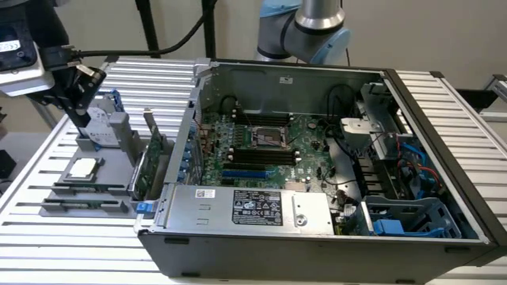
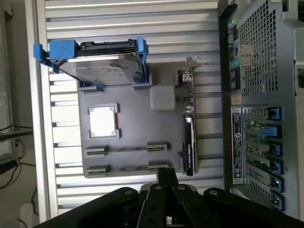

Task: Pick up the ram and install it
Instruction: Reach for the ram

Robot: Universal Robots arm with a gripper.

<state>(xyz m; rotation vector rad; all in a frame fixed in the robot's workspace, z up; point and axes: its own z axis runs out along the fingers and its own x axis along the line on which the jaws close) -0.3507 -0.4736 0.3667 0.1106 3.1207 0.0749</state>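
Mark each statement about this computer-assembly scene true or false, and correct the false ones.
1. The computer case lies open, with its motherboard exposed. True.
2. The gripper is inside the case. False: it is outside the case, over the gray tray, at the exterior view's left.
3. The hard drive with blue rails sits in the gray tray. True.
4. The expansion card is plugged into the motherboard. False: it stands in the tray, beside the case.
5. A square chip lies on the tray. True.
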